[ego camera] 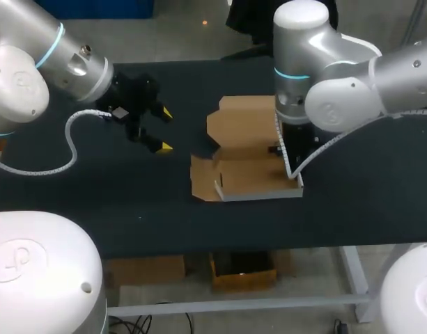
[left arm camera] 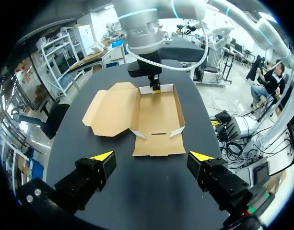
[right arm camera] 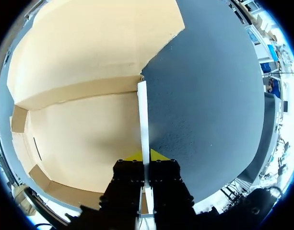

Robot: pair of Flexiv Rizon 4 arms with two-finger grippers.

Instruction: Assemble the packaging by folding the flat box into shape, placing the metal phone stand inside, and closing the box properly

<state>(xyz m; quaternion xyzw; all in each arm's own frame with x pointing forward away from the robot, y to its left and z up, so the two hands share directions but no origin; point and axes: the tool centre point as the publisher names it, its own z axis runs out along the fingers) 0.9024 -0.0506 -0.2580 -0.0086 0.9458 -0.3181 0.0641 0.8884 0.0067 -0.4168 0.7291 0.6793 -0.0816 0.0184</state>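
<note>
The brown cardboard box [ego camera: 249, 171] lies unfolded in the middle of the dark table, with its low side walls raised and its lid flap [ego camera: 242, 121] flat behind it. My right gripper [ego camera: 283, 149] is shut on the box's right end wall [right arm camera: 143, 120], a thin white edge pinched between its yellow tips [right arm camera: 145, 156]. My left gripper [ego camera: 162, 129] hangs open left of the box, apart from it. In the left wrist view the box [left arm camera: 157, 114] lies ahead of the open left gripper [left arm camera: 152, 156], with my right gripper [left arm camera: 155, 85] on its far wall. No metal phone stand shows in any view.
A flat front flap [ego camera: 201, 179] sticks out of the box toward my left gripper. Bare dark table [ego camera: 129, 209] stretches to the left of the box and along the near edge. My right arm [ego camera: 338, 83] hangs over the box's right end.
</note>
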